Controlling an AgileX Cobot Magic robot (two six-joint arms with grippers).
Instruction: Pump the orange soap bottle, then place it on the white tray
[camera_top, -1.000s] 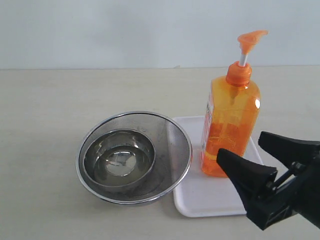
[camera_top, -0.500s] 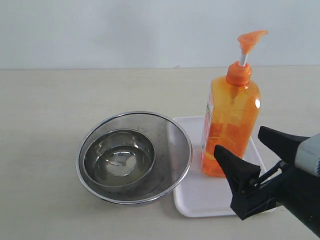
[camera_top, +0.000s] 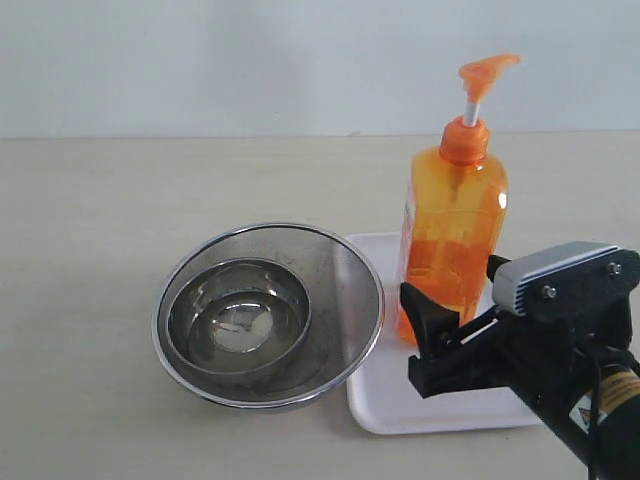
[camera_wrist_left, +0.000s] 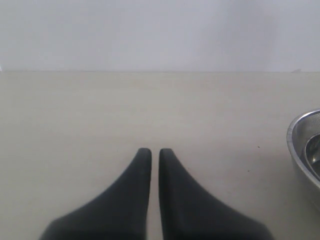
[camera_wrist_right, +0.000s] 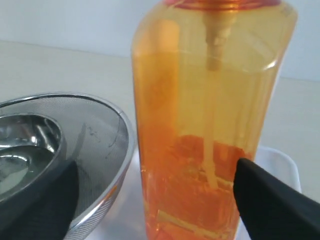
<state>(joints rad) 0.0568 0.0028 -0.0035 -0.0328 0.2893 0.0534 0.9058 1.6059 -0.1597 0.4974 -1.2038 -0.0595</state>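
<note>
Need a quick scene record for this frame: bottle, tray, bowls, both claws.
bottle: orange soap pump bottle, standing on the tray, pump head up
tray: white, under the bottle
bowls: small steel bowl nested in mesh bowl, beside the tray
right claw: open, straddling the bottle's lower body
left claw: shut, empty, over bare table

Beyond the right wrist view, pump of orange soap bottle (camera_wrist_right: 200, 125).

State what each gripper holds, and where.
Nothing is held. The right gripper, jaws open, straddles the lower body of the translucent orange soap bottle; the left gripper is shut, empty.
</note>
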